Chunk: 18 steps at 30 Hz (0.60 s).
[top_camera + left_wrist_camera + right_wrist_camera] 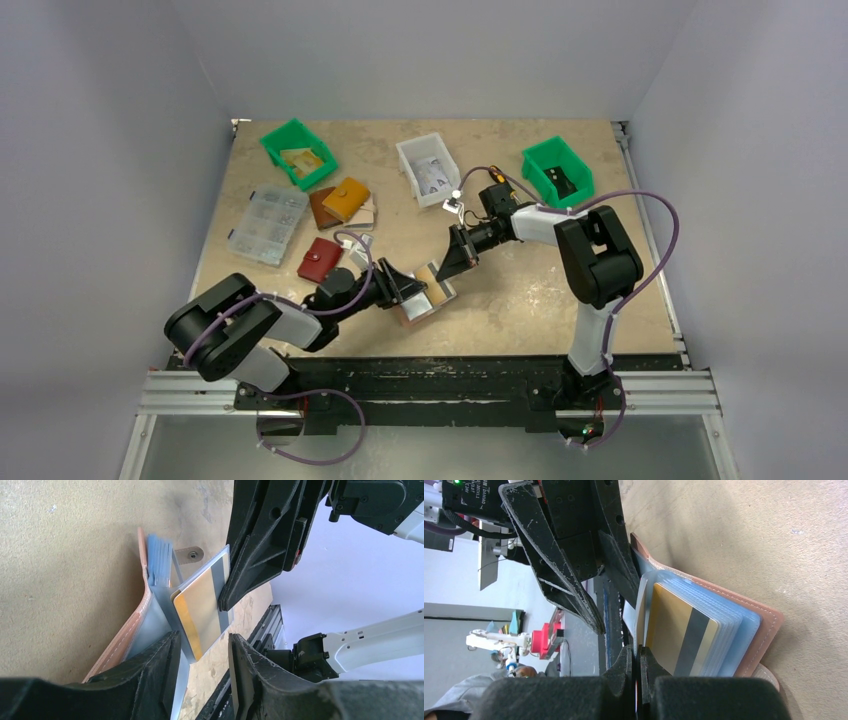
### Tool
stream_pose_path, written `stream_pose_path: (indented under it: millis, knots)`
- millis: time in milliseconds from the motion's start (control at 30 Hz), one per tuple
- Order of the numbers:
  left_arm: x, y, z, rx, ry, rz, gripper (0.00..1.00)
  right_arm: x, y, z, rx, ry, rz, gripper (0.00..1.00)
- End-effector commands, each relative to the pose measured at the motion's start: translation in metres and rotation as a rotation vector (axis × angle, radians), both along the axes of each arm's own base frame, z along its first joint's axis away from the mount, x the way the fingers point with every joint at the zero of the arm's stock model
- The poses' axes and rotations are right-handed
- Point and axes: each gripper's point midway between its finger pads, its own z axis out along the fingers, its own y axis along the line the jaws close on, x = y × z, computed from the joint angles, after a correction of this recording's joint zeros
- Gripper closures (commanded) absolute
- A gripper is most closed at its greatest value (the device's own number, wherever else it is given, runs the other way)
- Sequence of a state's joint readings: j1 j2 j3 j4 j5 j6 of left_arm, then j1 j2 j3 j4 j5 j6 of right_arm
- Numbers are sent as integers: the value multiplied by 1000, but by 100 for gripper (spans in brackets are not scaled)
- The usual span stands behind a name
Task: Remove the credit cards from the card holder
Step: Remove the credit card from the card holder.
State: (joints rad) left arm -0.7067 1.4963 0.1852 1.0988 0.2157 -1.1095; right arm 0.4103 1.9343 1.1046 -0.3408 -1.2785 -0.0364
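The brown-pink card holder lies open on the table between my two grippers. Its leather edge and pale blue clear sleeves show in both wrist views. My right gripper is shut on the end of a tan-gold credit card with a grey stripe, which is still inside its clear sleeve. In the right wrist view the jaws pinch a thin card edge-on. My left gripper is open, with its fingers astride the sleeves and one finger against the plastic. Another gold card sits in the sleeves.
At the back stand a green bin with papers, a white bin and a second green bin. At the left lie a clear organiser box, a mustard-yellow wallet and a red pouch. The table's front rail runs close in front of the holder.
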Motion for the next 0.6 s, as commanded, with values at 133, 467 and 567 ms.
stream_pose_path:
  millis: [133,467,567]
  knots:
    - [8,-4,11,-35,-36,8,56,-7,1,37,110,5,30,100]
    - [11,-15,28,-163,-54,-9,58,-11,1,44,144,27,47,100]
    - [11,-17,37,-215,-78,-16,68,-11,1,41,138,37,43,100]
